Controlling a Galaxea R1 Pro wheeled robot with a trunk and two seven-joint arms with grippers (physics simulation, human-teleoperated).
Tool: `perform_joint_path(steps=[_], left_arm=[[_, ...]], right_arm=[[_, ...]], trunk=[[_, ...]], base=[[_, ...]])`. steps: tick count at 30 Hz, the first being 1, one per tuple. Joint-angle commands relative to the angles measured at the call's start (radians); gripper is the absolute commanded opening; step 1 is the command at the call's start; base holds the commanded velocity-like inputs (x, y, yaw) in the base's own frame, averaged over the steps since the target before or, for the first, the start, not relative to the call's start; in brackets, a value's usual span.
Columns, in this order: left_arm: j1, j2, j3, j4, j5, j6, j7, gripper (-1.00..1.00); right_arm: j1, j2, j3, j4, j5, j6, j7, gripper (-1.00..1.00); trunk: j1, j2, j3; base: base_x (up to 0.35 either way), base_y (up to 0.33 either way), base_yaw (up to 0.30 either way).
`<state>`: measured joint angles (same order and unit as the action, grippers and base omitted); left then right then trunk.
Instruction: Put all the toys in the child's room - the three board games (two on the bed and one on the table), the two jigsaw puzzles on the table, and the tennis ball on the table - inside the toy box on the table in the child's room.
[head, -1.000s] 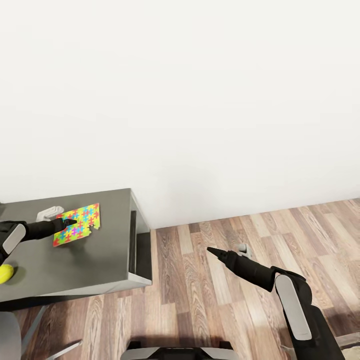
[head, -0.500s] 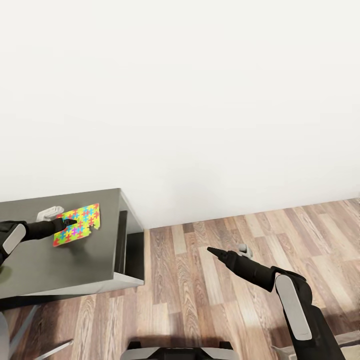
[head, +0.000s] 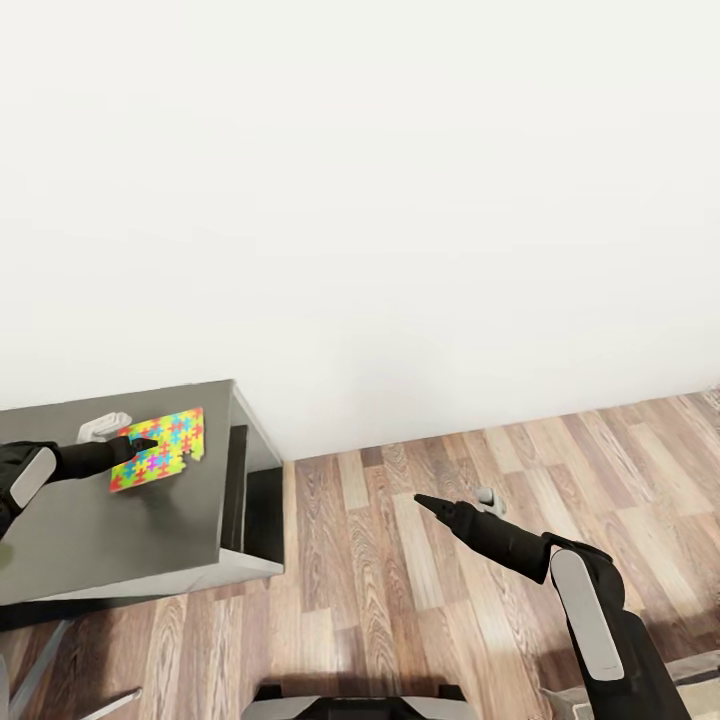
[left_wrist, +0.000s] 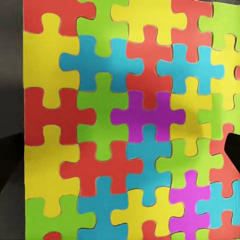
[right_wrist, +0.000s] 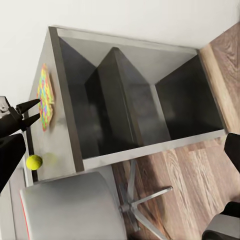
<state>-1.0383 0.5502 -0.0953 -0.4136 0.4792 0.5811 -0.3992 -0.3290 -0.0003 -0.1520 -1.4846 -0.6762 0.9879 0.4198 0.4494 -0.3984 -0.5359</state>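
White wall and plank floor (head: 560, 470) take up most of the head view, with a grey table (head: 90, 540) at the left edge. Over it hangs one puzzle (head: 160, 449), flat, its long axis running slantwise from the near left to the far right, not far from the table's right edge. The left gripper (head: 147, 443) holds the puzzle, fingertips pointing along that long axis; the left wrist view looks straight down on the coloured pieces at close range. In the right wrist view its two fingers (right_wrist: 27, 106) stand a little apart, a narrow gap, and the puzzle is held at their tips. A small pale grey object (head: 103, 427) just beyond the puzzle is part of the left arm.

The ball (right_wrist: 34, 162) rests on the same tabletop, on the near side of the puzzle and well apart from it, seen in the right wrist view.

The right gripper (head: 424, 501) hangs over bare floor, well away from the table; whether it is open or closed cannot be told. So the left arm is plainly the one for the puzzle. The likely next move is to carry it to the toy box. The sheet is thin and flat; the right table edge is close, with open floor beyond it.
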Motion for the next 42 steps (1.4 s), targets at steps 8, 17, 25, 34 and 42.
perform_joint_path(steps=[8, 17, 25, 34, 42], left_arm=[[-0.001, 0.001, -0.007, -0.001, 0.007, 0.003, -0.001, 1.0], [0.0, 0.001, -0.007, -0.001, 0.007, 0.003, -0.001, 1.0], [-0.001, 0.001, -0.006, -0.002, 0.007, 0.003, -0.002, 1.0], [-0.001, 0.001, -0.006, -0.002, 0.007, 0.003, -0.003, 1.0], [-0.001, 0.001, -0.006, -0.001, 0.007, 0.004, -0.004, 1.0]], right_arm=[[-0.001, 0.0, -0.001, 0.001, 0.007, 0.005, 0.008, 1.0], [-0.001, 0.0, -0.002, 0.0, 0.007, 0.005, 0.008, 1.0], [-0.001, 0.001, -0.002, 0.0, 0.007, 0.005, 0.008, 1.0], [-0.001, 0.002, -0.001, 0.0, 0.007, 0.005, 0.008, 1.0], [-0.001, 0.0, -0.003, 0.0, 0.007, 0.005, 0.008, 1.0]], trunk=[[0.001, -0.002, 0.0], [0.001, -0.002, 0.001], [0.001, -0.002, 0.001], [0.001, -0.002, 0.001], [0.001, -0.002, 0.001]], base=[[0.0, 0.0, -0.039], [0.0, 0.0, -0.001], [0.0, 0.0, 0.0], [0.0, 0.0, 0.0], [0.0, 0.0, 0.0]])
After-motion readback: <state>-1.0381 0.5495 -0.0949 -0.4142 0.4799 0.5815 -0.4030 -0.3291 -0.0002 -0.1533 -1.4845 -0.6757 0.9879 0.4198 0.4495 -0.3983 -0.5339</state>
